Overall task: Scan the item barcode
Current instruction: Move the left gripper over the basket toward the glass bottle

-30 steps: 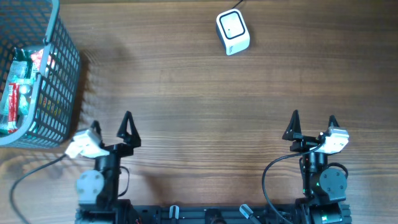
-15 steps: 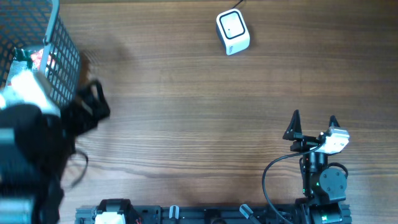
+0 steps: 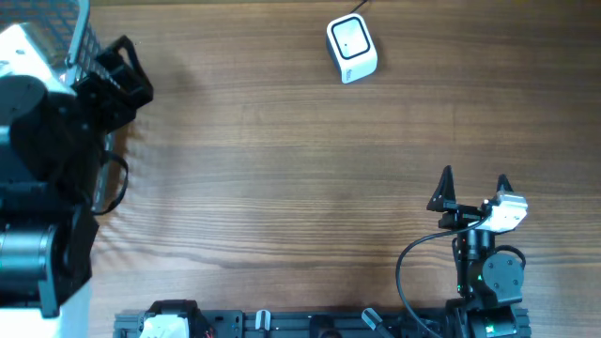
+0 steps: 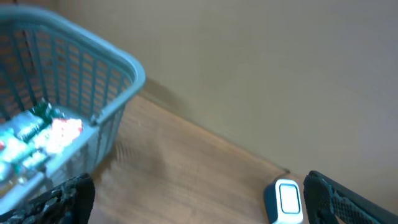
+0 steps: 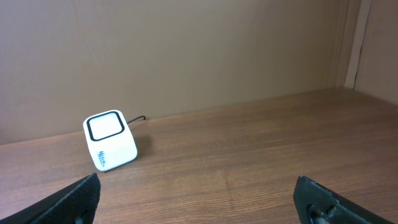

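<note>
Teal mesh is where the trouble lies: the basket sits at the far left corner of the worktop, and the packets to be scanned lie jumbled inside it, red, green and white, overlapping one another. The left claw hangs well above the basket's right wall, jaws spread as wide as they go, nothing between them. No finger brushes the mesh. From here, a descent too close to that wall could snag a finger in the grid and shove or tip the whole basket. A plunge into the pile could pinch two packets at once, or crumple a wrapper across its barcode, and which face carries the barcode is not visible. Glossy wrappers look slippery, so a shallow grip may let one drop on the long carry to the scanner, which stands well apart, near the far edge toward the right. Over on the other side the right claw waits low at the near edge, equally wide open and empty, touching nothing.
</note>
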